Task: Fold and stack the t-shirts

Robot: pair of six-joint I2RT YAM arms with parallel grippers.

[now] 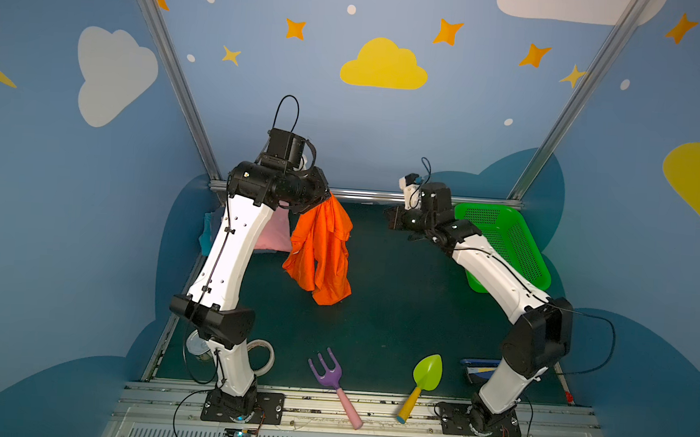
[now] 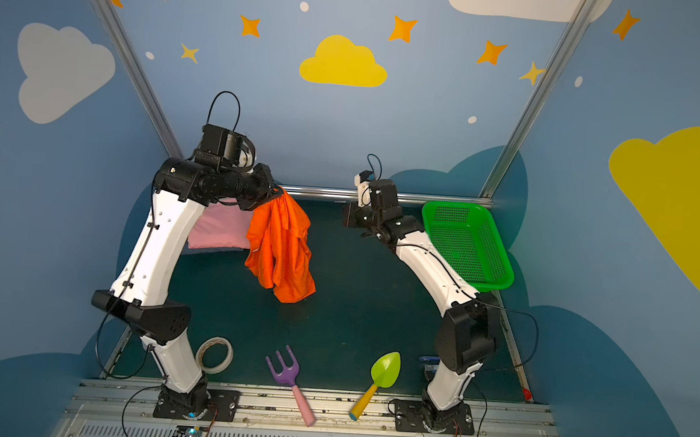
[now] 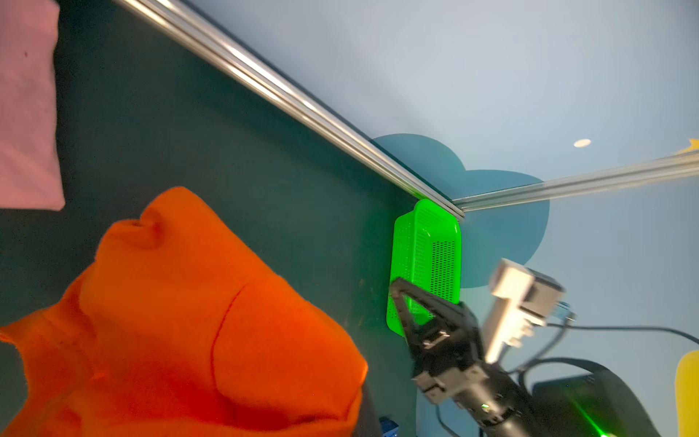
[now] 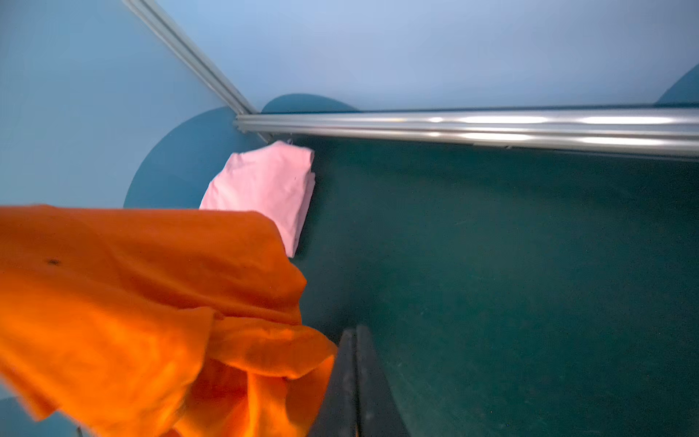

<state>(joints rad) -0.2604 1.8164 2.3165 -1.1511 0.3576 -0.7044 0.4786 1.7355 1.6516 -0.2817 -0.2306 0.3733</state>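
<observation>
**Desk:** What do you have on screen, biggest things first?

**Operator:** The dark green table (image 1: 396, 314) fills the floor of the cell. Over its back left part I have the orange t-shirt (image 1: 325, 251) hanging unfolded and crumpled from my left gripper (image 1: 327, 197). Its jaws are pinched tight on the shirt's top edge. I cannot tell whether the lowest hem touches the table.

**Desk:** And the right side?

**Operator:** The green basket (image 1: 513, 242) sits in the back right corner, and my right arm crosses in front of it. In the back left corner the pink t-shirt (image 2: 223, 228) lies folded flat, just behind the hanging orange one. A strip of teal cloth (image 1: 205, 235) shows at its far side.

**Desk:** Right jaws?

**Operator:** My right gripper (image 4: 356, 363) is raised over the table's middle. Its fingers are pressed together with nothing between them, just beside the orange cloth.

**Desk:** Anything smaller?

**Operator:** Along the front edge lie a purple rake (image 1: 326, 370), a green trowel (image 1: 427, 372) and a tape roll (image 2: 215, 355).
</observation>
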